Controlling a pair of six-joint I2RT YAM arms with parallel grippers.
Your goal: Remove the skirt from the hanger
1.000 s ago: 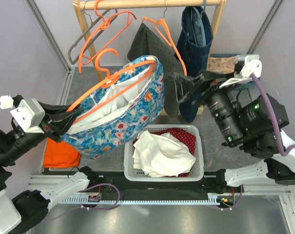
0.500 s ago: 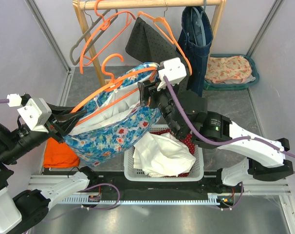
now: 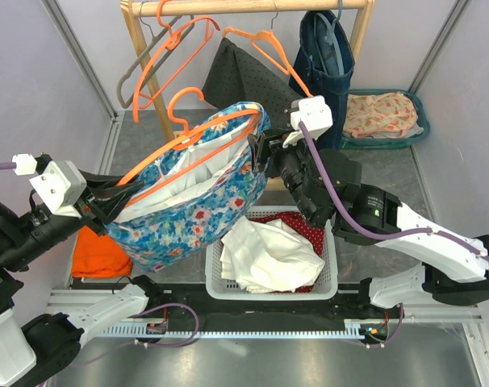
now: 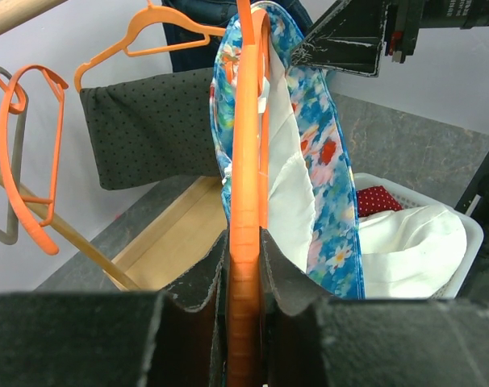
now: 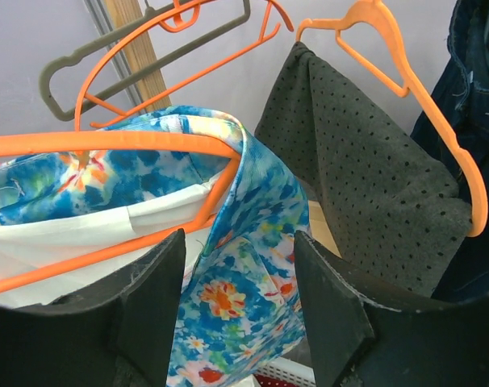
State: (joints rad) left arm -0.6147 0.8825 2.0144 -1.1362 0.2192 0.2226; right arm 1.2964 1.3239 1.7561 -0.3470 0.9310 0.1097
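Swung in from the far right over the last second, the right claw (image 3: 259, 157) now sits at the far end of the skirt (image 3: 198, 211), in the top view. That skirt hangs on the orange hanger (image 3: 184, 143), held in the air above the counter and partly over the basket (image 3: 332, 242). The left claw (image 3: 123, 197) holds the hanger's near end.

From the left wrist, this claw is closed tight on the hanger bar. The waistband is stretched along the bar ahead, with the white lining showing inside. The right claw's dark fingers show just past the far end.

From the right wrist, the fingers (image 5: 152, 302) stand apart on either side of the skirt's corner, where the waistband wraps the hanger tip. No cloth is pinched yet.

Nothing has come off so far: the hanger is secured and the second claw is in place. Still to do are the grip on the cloth and the pull off both ends.
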